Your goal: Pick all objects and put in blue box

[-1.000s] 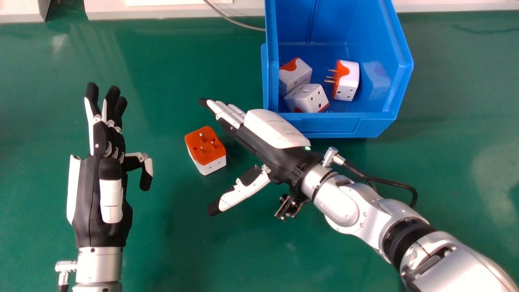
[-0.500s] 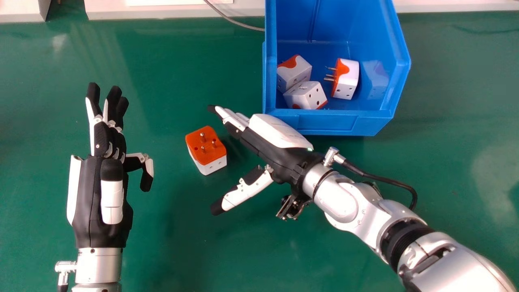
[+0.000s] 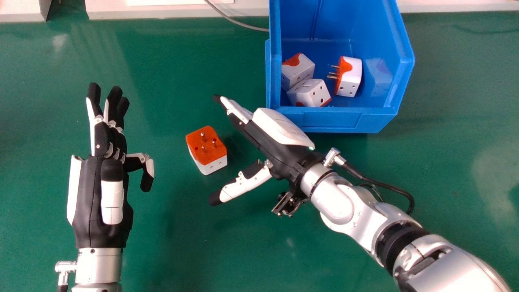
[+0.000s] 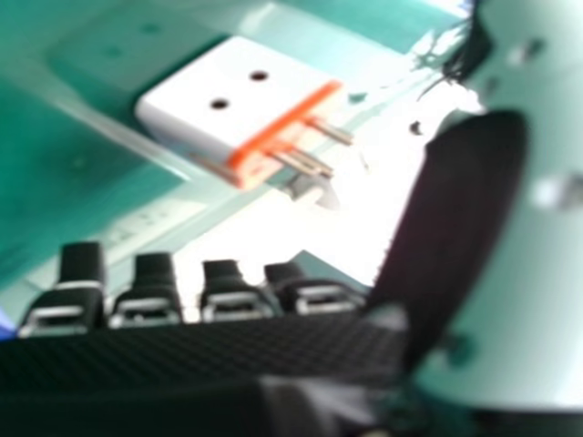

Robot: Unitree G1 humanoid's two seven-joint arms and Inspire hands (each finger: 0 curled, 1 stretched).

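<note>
Beside the orange-and-white adapter (image 3: 207, 152), right hand (image 3: 279, 151) empty, fingers (image 3: 238, 111) straight, thumb (image 3: 244, 186) spread wide

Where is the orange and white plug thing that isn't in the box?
In the head view, the orange-and-white plastic plug adapter sits on the green table, between the robot's two black-and-white hands, nearer the right one.

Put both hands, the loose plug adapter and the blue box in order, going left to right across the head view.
Left hand → plug adapter, prongs up → right hand → blue box.
</note>
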